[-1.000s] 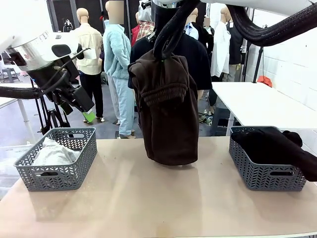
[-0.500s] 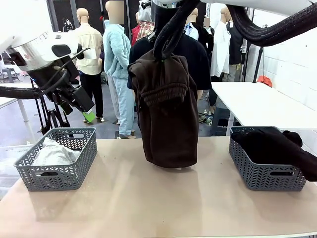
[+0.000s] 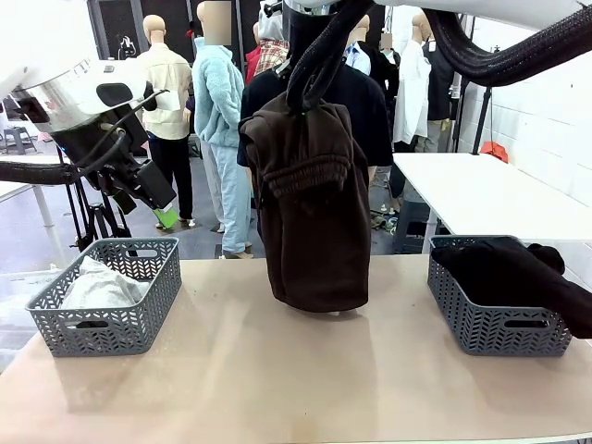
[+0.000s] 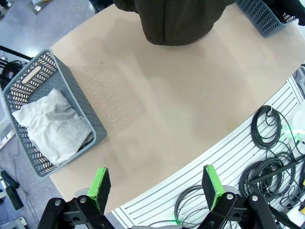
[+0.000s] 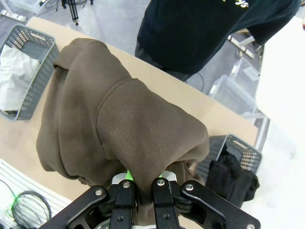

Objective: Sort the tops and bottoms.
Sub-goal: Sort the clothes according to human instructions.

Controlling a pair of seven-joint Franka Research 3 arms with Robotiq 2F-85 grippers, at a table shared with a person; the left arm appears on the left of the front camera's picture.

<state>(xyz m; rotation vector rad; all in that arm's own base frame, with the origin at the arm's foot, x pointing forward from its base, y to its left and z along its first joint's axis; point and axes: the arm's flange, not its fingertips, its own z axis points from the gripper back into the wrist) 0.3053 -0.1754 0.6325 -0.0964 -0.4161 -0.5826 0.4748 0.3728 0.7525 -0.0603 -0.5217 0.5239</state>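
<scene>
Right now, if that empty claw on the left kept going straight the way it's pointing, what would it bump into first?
Most likely the bare table. In its own wrist view, the open left gripper aims down at empty tabletop, between the basket holding the pale top and the hanging brown garment. Depth is hard to judge.

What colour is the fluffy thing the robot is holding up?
Dark brown. The fleece garment hangs from the right gripper; the front view shows it best.
</scene>
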